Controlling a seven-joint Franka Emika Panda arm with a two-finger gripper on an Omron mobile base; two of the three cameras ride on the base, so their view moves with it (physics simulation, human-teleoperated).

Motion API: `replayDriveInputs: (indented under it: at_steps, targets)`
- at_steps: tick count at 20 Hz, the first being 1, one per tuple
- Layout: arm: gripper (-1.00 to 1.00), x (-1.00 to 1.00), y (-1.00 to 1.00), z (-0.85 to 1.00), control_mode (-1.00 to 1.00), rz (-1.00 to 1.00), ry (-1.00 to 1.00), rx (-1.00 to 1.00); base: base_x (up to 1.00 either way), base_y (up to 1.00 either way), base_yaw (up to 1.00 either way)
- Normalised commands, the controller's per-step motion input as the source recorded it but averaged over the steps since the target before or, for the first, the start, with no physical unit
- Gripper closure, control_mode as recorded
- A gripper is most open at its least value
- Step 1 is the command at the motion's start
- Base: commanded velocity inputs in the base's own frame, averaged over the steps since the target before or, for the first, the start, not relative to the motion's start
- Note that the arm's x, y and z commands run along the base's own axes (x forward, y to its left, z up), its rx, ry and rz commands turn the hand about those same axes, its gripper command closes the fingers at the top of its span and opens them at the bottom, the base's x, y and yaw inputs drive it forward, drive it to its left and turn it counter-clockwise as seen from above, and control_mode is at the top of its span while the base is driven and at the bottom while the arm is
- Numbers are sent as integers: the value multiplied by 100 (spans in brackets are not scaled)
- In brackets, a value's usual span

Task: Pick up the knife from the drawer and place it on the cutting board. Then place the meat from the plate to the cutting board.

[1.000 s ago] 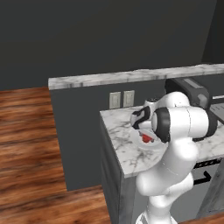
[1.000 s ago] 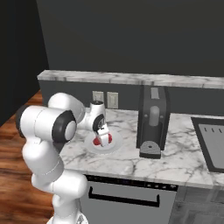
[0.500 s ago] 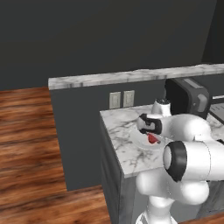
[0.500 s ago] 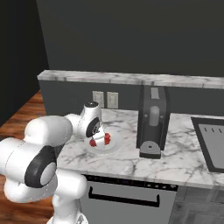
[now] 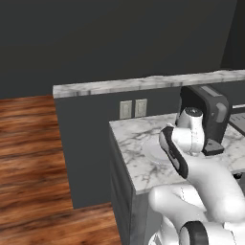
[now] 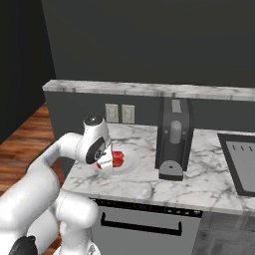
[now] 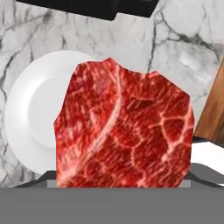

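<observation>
A red, white-marbled slab of meat (image 7: 124, 127) looms large and close in the hand view, covering both fingertips, with the white plate (image 7: 30, 109) behind it. In the right base view my gripper (image 6: 110, 158) reaches down over the plate (image 6: 130, 162) and is shut on the meat (image 6: 117, 159). A reddish-brown wooden strip (image 7: 214, 109) shows at the right edge of the hand view; I cannot tell whether it is the cutting board or the floor. The knife and the drawer are out of view.
A black coffee machine (image 6: 173, 137) stands on the marble counter (image 6: 209, 184) just right of the plate. A dark sink (image 6: 244, 162) lies at the far right. Wall outlets (image 6: 119, 113) sit behind the plate. The wooden floor (image 5: 33, 158) lies left of the counter.
My arm has folded down lower and forward while the hand stays at the plate. The meat now sits between the jaws, partly off the plate's middle.
</observation>
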Motion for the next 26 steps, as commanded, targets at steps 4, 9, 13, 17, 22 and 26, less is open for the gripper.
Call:
replayDriveInputs:
  at_steps: [4,9,13,17,22,26]
  targets:
    - [100,-71,-2,57,-100,-8,-7,0,0,0,0]
    - [100,-74,0,64,-100,-6,-8,0,0,0,0]
    - [100,-70,0,64,-100,-5,-11,0,0,0,0]
    - [100,-70,0,52,-100,-4,-17,0,0,0,0]
    - [100,-23,9,10,-100,-2,-3,-1,0,0,0]
    - [100,-1,0,0,-100,0,0,1,0,0,0]
